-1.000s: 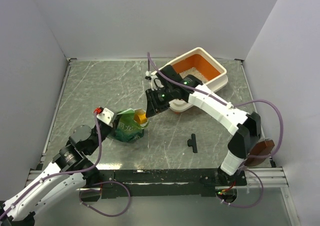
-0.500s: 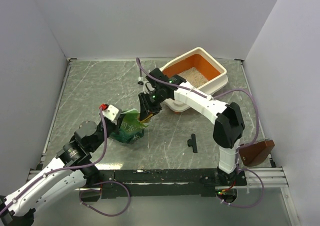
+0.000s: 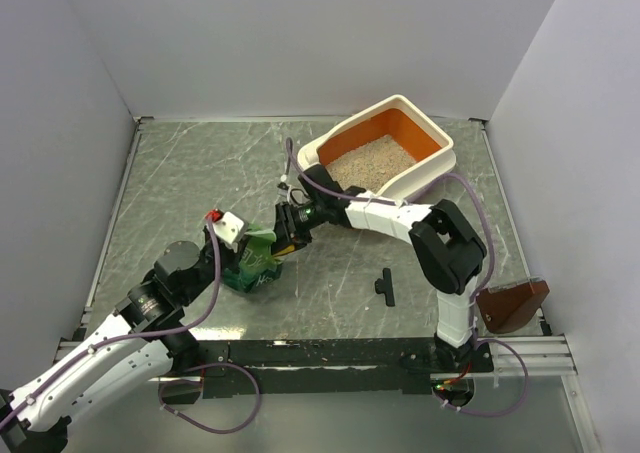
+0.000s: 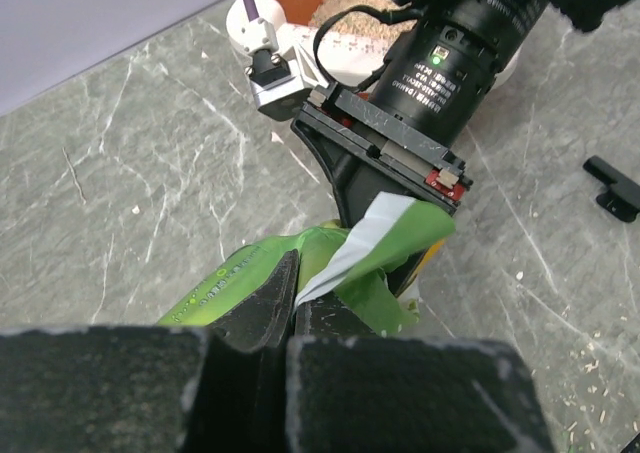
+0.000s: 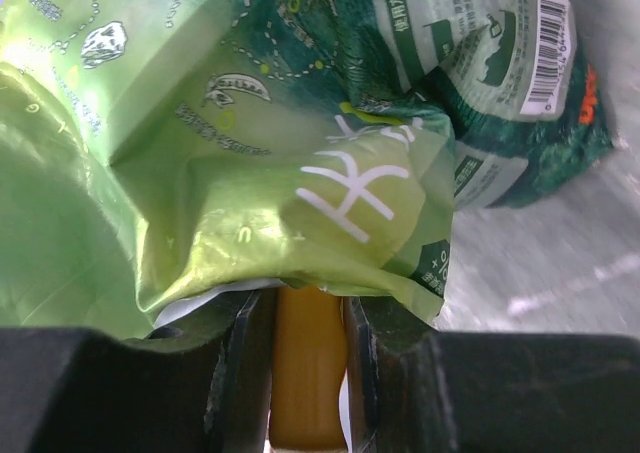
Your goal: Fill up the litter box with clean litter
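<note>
The litter box (image 3: pixel 447 145) stood at the far right part of the table (image 3: pixel 180 173), with a cream-white rim and an orange inside. A bed of the clean litter (image 3: pixel 368 161) covered the visible part of its floor, while the inner walls showed bare orange. In my judgement the filling was only partly done, and more scoops would deepen the litter. The litter looked fine, beige and loose, and it lay in an uneven layer. Well apart from the box, toward the left front, the green bag (image 3: pixel 248 265) stood on the table. The left gripper (image 4: pixel 297 298) had its fingers closed on the edge of the bag's mouth and held it up. The right gripper (image 5: pixel 305 308) reached into the opening, with its fingers clamped on the handle of a yellow-orange scoop (image 5: pixel 305 373). The bowl of the scoop was hidden inside the bag, so I could not tell whether it carried litter. A small black part (image 3: pixel 385 286) lay on the table to the right of the bag.
</note>
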`<state>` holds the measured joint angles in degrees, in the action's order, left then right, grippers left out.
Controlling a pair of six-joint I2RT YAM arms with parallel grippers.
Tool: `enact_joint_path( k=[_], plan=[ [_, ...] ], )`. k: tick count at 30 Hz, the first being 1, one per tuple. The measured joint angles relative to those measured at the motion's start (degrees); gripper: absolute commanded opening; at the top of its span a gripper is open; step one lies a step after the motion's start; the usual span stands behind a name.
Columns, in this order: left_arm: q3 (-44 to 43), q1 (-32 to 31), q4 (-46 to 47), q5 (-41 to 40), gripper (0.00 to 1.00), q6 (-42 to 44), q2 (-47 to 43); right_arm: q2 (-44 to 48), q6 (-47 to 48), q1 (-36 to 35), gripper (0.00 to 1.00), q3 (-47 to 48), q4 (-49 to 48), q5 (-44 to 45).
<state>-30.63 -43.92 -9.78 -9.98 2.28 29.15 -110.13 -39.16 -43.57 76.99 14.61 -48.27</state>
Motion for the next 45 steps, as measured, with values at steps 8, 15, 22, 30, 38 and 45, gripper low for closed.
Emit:
enact_joint_path(
  k=[8,15,22,30,38,45],
  plan=[
    [0.00,0.00,-2.10,-0.42,0.01,0.04,-0.04,-3.17,-15.76,-0.17,0.00,-11.89,-32.72,-5.66],
    [0.00,0.02,-2.03,-1.01,0.01,0.07,-0.26,-4.04,-26.88,-0.35,0.00,-19.23,-54.47,-4.63],
    [0.00,0.00,-1.92,-1.77,0.01,0.09,-0.92,-4.07,-33.09,-0.37,0.00,-22.77,-64.41,-2.93],
    [0.02,0.00,-1.36,-1.86,0.01,0.09,-0.98,-2.03,-37.13,-0.26,0.00,-27.89,-71.47,-0.61],
    [0.00,0.00,-0.70,-1.88,0.01,0.09,-1.25,4.48,-38.56,0.57,0.00,-33.64,-72.65,0.39],
    [0.00,0.00,-0.48,-2.01,0.01,0.13,-1.22,9.27,-38.99,2.03,0.00,-37.64,-72.59,0.85]
  ],
)
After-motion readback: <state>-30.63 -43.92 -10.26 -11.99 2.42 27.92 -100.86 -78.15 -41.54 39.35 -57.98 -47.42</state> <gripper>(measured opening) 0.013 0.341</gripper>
